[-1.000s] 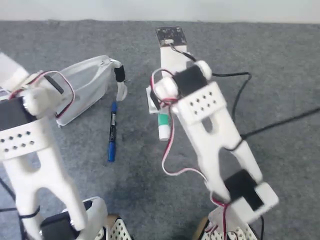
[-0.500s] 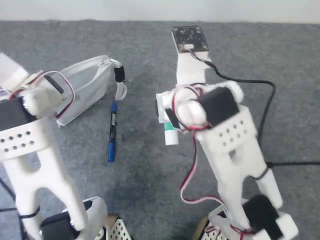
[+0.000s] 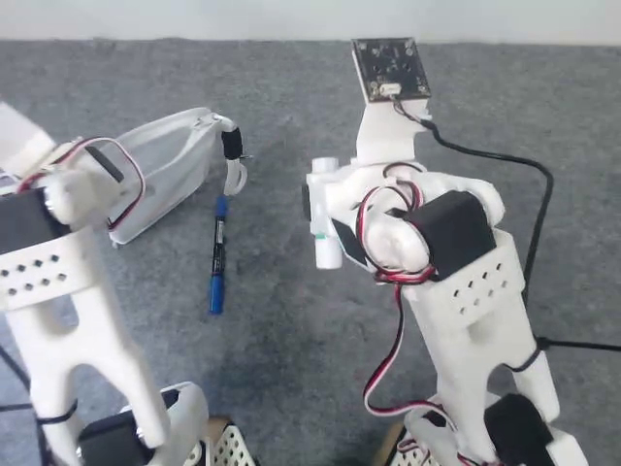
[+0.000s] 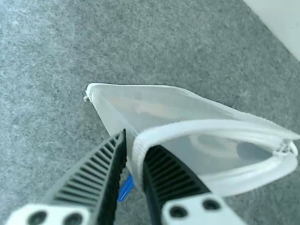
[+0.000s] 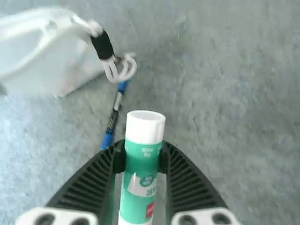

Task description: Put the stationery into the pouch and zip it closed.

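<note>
Grey felt-like surface (image 3: pixel 291 340) is beneath everything. Over its left part, a translucent white plastic pouch (image 3: pixel 170 165) with a white zipper is held up by its rim. The left tool (image 4: pixel 134 150) is pinching the pouch's zipper rim between its black ribbed fingers. A slim blue pen (image 3: pixel 217 257) is lying just beside the pouch. The right tool (image 5: pixel 140 146) is clamping a green and white glue stick (image 5: pixel 140 159), to the right of the pen and apart from the pouch.
</note>
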Controlling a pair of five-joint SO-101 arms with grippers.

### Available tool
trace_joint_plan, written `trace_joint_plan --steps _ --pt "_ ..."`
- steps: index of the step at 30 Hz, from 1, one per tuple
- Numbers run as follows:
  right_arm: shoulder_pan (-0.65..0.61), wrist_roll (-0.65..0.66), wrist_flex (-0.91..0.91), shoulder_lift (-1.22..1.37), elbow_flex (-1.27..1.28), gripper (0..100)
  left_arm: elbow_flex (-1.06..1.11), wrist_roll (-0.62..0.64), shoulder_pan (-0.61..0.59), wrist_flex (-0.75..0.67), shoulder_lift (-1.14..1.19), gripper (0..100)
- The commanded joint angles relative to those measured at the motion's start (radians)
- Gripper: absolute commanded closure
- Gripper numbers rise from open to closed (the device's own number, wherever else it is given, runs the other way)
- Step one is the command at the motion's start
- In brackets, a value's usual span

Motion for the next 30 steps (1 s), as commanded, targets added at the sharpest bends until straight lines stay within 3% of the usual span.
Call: trace_joint_plan --steps 1,19,30 --pt "-0.002 0.005 -0.101 -0.048 -0.008 99.2 -0.038 -0.008 0.009 -0.006 -0.008 99" --pt "-0.16 0.005 -0.498 -0.039 -0.008 99.2 -0.036 -0.008 0.009 -0.006 -0.006 99" --pt "-0.179 0.005 -0.707 -0.018 -0.008 99.2 -0.036 -0.006 0.009 -0.006 -0.006 99"
